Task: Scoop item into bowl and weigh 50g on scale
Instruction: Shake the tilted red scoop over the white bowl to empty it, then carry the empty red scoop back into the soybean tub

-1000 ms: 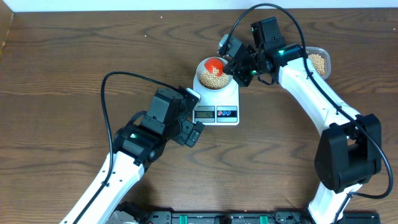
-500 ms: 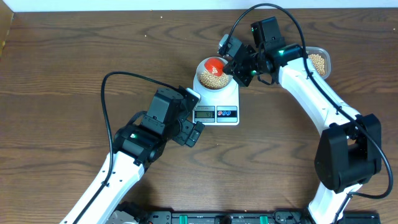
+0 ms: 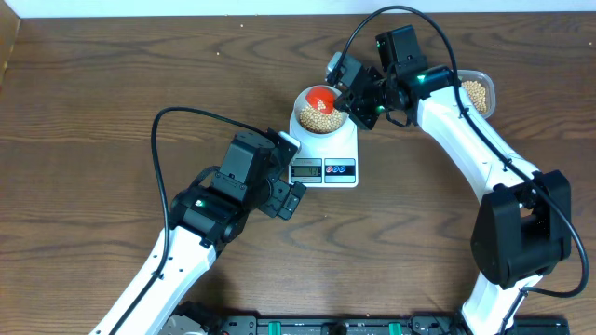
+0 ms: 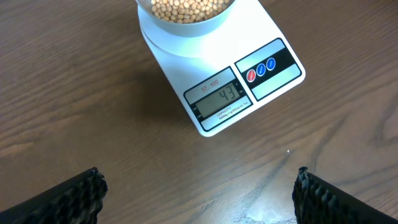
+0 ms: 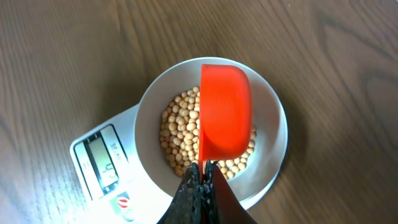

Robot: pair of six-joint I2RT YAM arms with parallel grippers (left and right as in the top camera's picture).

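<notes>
Tan-yellow beans point(image 5: 177, 134) part-fill the pale bowl point(image 5: 148, 118) sitting on the white scale point(image 4: 186, 68) at far centre, its display reading 43.

Tan beans point(image 5: 177, 134), pale bowl point(image 5: 272, 124), orange-red scoop point(image 5: 225, 112), white scale point(image 4: 186, 62) (grey display point(image 4: 217, 99)), woodgrain-brown table point(image 3: 112, 93)

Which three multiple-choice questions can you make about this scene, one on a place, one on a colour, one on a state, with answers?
1. Where does the bowl stand? A) on the scale B) on the bare table C) on a shelf
2. What colour is the scoop? A) blue B) orange-red C) green
3. How is the left gripper? A) shut on the bowl B) shut on nothing C) open

1 A: it rests on the scale's white top.
2 B: it shows orange-red above the beans.
3 C: its jaws stand wide apart.
</notes>
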